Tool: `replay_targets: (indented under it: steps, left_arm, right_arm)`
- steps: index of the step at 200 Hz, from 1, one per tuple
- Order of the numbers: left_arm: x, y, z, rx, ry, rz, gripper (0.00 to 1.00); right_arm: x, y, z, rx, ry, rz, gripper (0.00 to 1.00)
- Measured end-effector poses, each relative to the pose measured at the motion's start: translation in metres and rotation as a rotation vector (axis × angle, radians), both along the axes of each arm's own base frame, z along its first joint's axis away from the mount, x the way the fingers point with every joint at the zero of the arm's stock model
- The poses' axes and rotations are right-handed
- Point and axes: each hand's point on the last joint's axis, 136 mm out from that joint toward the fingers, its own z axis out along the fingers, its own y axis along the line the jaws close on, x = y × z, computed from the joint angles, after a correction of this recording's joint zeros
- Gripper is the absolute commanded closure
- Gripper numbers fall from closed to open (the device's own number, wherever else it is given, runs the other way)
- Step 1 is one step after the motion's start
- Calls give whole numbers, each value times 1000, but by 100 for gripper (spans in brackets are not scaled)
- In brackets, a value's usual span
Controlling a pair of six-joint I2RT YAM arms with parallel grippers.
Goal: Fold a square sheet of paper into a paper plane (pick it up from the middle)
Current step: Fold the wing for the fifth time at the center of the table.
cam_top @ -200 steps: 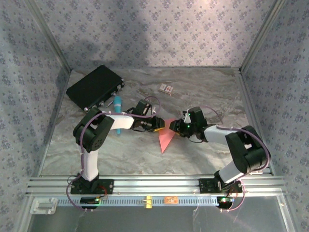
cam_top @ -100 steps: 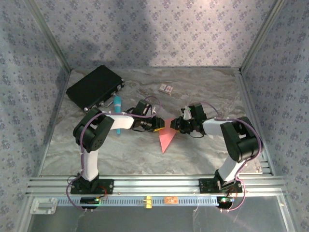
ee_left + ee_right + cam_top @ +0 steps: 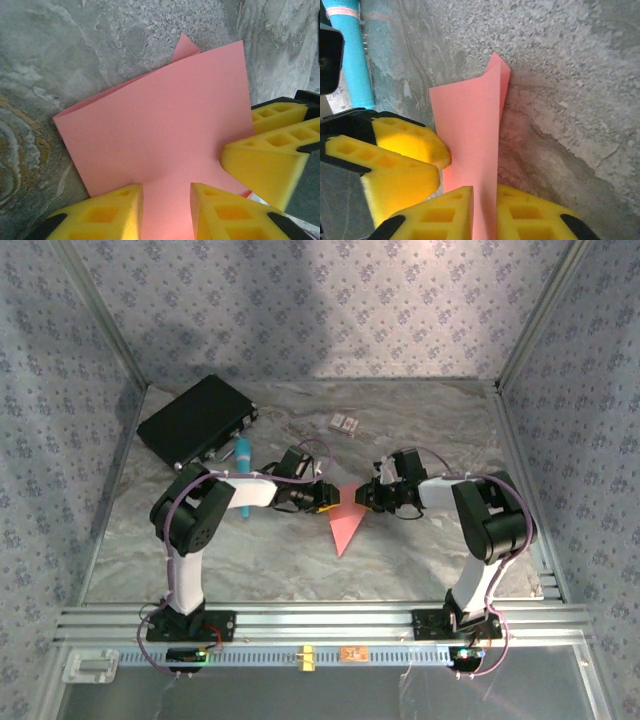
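Top view: the paper plane (image 3: 345,525) lies on the table (image 3: 250,560), point towards the bases, its wide end between the left gripper (image 3: 328,498) and the right gripper (image 3: 365,496).
Left wrist: jaws stand apart, pink paper running between them (a right-gripper pad (image 3: 265,160) sits alongside).
Right wrist: jaws closing on the plane's upright fold.

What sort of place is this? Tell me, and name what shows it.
Probably a lab robot cell: a marbled tabletop boxed in by patterned walls, with a left arm and right arm bolted to an aluminium rail at its near edge, working pink paper.
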Motion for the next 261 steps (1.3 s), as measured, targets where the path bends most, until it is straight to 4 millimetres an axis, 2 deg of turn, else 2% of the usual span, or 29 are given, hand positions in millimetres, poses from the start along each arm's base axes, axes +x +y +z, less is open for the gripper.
replay_targets:
  steps: [29,62,90,108,124,144,165,232,261]
  left_arm:
    - [-1,2,5,-6,-13,1,55]
    - [-10,14,14,22,-54,18,49]
    - [-12,12,32,27,-127,7,49]
    - [-14,8,42,22,-165,-5,56]
    - [-17,6,43,21,-174,-17,63]
    - [-19,5,43,21,-168,-23,72]
    - [-18,3,36,26,-149,-27,77]
    - [-21,-4,-3,63,-45,-60,80]
    - [-20,-8,-4,67,-39,-67,80]
  right_arm:
    - [-1,-1,-1,-1,7,0,95]
    - [-3,-8,3,-6,14,-80,96]
    - [-9,-23,8,-25,23,-233,97]
    - [-12,-29,7,-29,39,-347,96]
    - [-19,-28,2,-40,65,-409,95]
    - [-23,-20,2,-53,77,-447,93]
    - [-25,-15,3,-54,82,-468,90]
    - [-26,-20,6,-45,73,-488,82]
    - [-25,-23,7,-40,66,-457,79]
